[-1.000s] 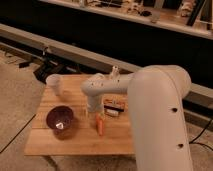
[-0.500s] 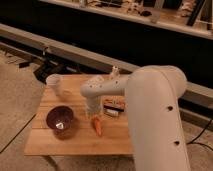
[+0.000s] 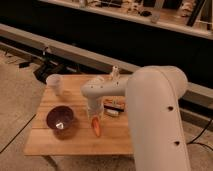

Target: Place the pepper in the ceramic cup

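Maroon and wide, the bowl (image 3: 61, 120) sits on the left part of the wooden table (image 3: 55, 144). We see a pale patch at its bottom and cannot tell whether that is an object or only a glint. The ceramic cup (image 3: 54, 84) stands upright near the table's far left corner, well apart from the bowl's rim. From this angle we cannot see inside it.

The pepper (image 3: 96, 127) is in neither container. It lies on the table to the right of the bowl, near it but not touching, with its orange body slanting down toward the near edge. Its upper end disappears beneath the gripper (image 3: 95, 115), which points straight down at the table. The jaws are drawn together on that upper end. Just beyond the gripper, to its right, lies a small dark block with a red stripe (image 3: 114, 108). The thick white arm (image 3: 157, 115) fills the right side of the view.

Compared with a second ago, the jaws have closed from wide apart onto the pepper. The pepper itself has shifted very slightly toward the bowl and now leans a little more. The cup, the bowl and the block have stayed where they were, and the arm has barely changed its pose.
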`<action>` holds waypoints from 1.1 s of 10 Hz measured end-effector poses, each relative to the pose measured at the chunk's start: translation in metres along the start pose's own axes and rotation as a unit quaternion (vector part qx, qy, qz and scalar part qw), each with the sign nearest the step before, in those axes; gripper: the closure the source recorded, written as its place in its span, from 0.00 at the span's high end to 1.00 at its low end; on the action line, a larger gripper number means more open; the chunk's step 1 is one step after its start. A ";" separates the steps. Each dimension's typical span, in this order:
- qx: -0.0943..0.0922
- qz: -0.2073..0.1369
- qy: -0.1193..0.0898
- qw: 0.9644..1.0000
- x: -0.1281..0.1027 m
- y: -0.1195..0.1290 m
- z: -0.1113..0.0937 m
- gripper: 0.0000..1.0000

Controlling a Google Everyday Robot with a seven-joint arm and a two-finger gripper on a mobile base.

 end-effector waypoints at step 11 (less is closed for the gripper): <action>0.046 -0.134 -0.142 0.980 -0.105 0.082 -0.177 0.00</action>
